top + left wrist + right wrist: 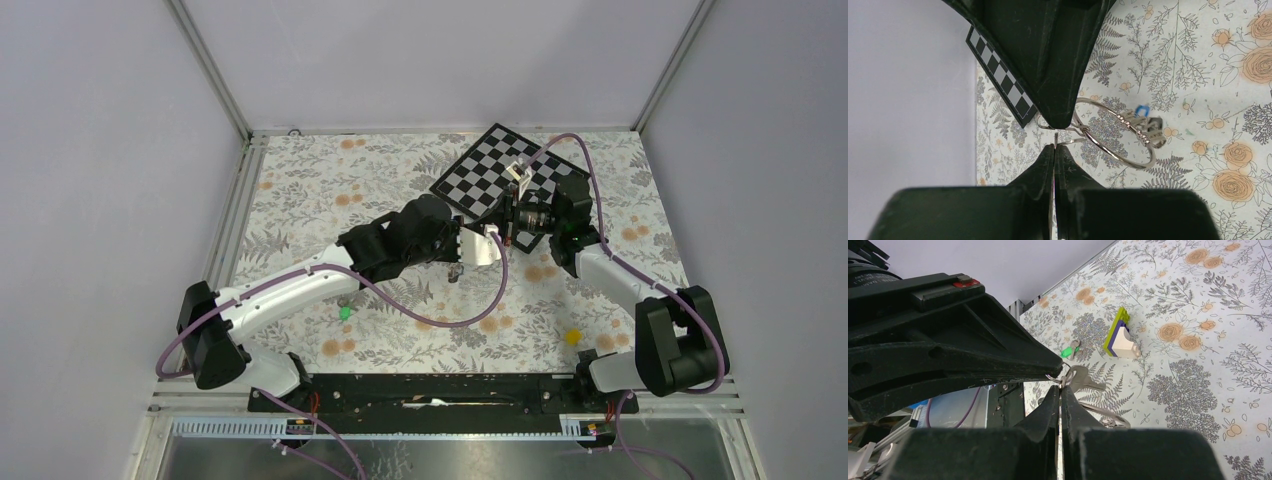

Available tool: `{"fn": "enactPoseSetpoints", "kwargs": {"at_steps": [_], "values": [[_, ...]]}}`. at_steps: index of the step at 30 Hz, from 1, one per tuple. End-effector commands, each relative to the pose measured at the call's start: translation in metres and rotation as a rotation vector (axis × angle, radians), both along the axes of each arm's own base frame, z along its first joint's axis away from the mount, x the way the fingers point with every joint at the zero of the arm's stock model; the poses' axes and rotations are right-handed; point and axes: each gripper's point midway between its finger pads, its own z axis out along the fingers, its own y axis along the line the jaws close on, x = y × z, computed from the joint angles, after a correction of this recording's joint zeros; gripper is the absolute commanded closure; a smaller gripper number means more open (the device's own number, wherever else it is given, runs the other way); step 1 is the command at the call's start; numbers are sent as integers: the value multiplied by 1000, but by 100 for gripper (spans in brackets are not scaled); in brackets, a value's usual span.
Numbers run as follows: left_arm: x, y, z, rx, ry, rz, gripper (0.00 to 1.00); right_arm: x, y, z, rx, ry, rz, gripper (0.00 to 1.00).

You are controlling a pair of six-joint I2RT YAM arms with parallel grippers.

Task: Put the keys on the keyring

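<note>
Pinching hard here: the left gripper has its jaws closed on a grey key, up off the table mid-scene. A blue key and a darker one beside it hang on the ring's far side. The right gripper comes in nose to nose, jaws closed on the thin wire of the keyring, the key just at the ring.

Trouble could come quickly, I'd say. That wire is slim and smooth, so a sideways push from the key may roll it out of the right pinch. The grey key is held by very little and could swivel or drop. The threaded keys may also slide round towards the opening.

The two wrists are nearly touching, so any twist risks knuckles meeting. A purple cable loops at 6 o'clock beneath them.

From the grippers in the top view, the checkerboard sits at 12, close. The green key waits at 8 and a yellow cube at 4, both well apart. There is open cloth at 10, and the wedge block lies beyond the green key in the right wrist view
</note>
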Motion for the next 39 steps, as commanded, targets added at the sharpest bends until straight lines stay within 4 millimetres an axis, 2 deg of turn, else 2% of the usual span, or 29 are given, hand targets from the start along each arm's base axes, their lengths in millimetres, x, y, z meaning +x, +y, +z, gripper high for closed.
{"fn": "enactPoseSetpoints", "kwargs": {"at_steps": [1,18,39], "values": [[4,-5,19,-57,-48,6,100,-2,3,10,22,-46,29,100],[-1,-10,11,-43,-35,-13,100,-3,3,11,29,-42,32,100],[1,-12,12,-40,-46,-5,100,-9,8,11,39,-27,76,100]]}}
